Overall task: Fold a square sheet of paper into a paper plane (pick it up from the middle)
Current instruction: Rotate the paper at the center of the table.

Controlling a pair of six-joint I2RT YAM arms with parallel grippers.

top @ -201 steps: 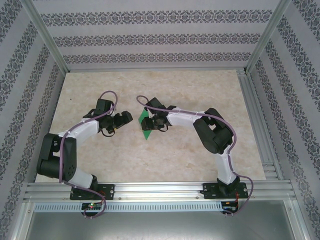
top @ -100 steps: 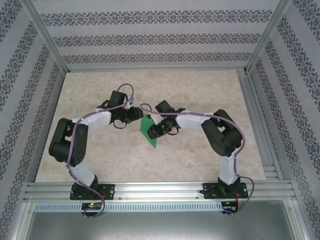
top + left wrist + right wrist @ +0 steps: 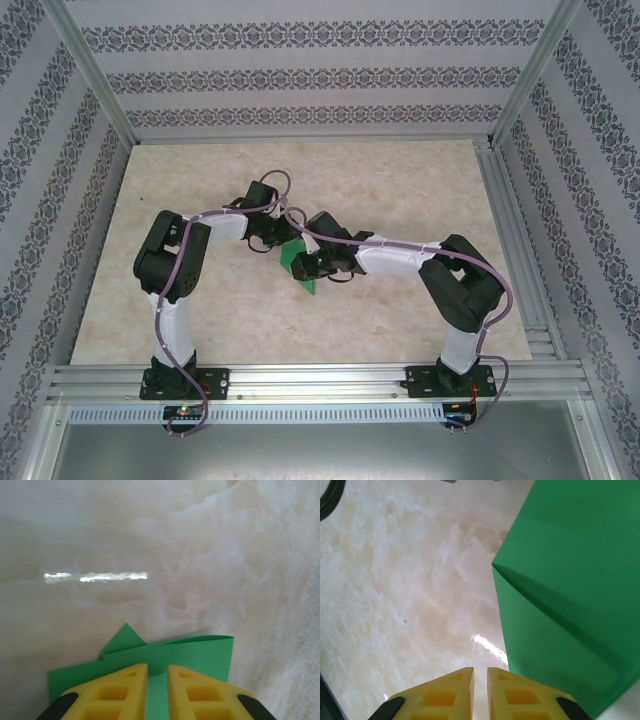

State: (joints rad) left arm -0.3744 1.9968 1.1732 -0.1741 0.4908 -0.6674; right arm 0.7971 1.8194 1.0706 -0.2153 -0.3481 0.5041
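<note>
Pinching the green paper (image 3: 200,652), left claw (image 3: 157,672); right claw (image 3: 480,676) nearly together beside it

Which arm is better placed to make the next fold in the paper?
Left, probably: the left tool is nearly shut on the paper, green showing between its fingers. The right tool has table in its gap, paper beside it.

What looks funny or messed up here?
The green paper looks a bit crooked: a small pointed corner pokes out past its folded edge, so the layers do not line up neatly. Nothing looks torn.
</note>
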